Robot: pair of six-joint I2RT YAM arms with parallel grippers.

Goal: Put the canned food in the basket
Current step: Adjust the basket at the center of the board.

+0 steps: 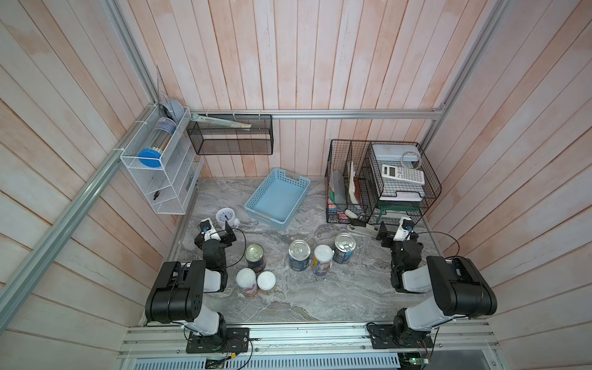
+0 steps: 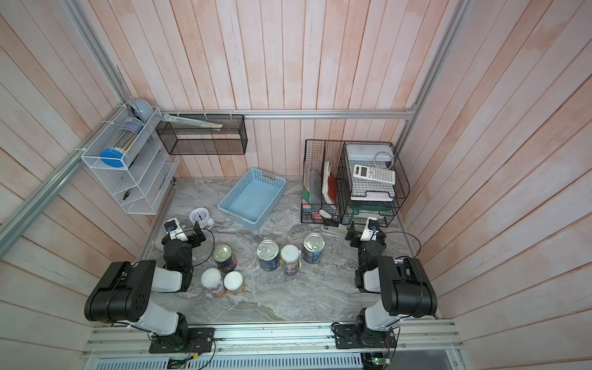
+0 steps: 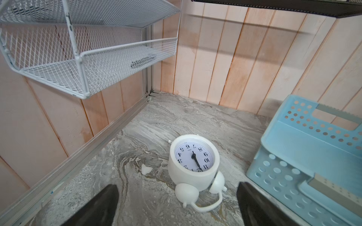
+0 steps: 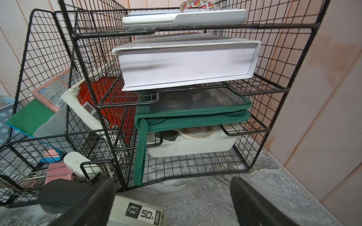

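In both top views I see the basket [image 1: 278,205] askew at the back of the worktop [image 1: 323,301], and all six cans [image 2: 268,253] standing upright outside it, nearer my arms. A silver can [image 1: 255,255] stands by the left arm, with a lidded can [image 1: 246,282] and a second lidded can [image 1: 266,282] side by side in front of it. A row of three cans [image 1: 322,260], silver, lidded, silver, holds the middle. My left hand [image 1: 228,231] hangs low beside the clock [image 1: 225,216]. My right hand [image 1: 382,232] is low by the stapler [image 1: 362,229], in front of the black rack [image 1: 336,160]. Both hands are clear of the cans. From the left wrist, the fingers [image 3: 98,205] stand wide apart, released and gripping nothing. The clock lies face up on the worktop just ahead of them, the basket's corner sits beside one finger, and the white shelf [image 3: 88,58] hangs on the wall above. From the right wrist, that hand is likewise spread and holds nothing. The stapler lies just beside one finger, touching or not I cannot tell, and the rack is close ahead.
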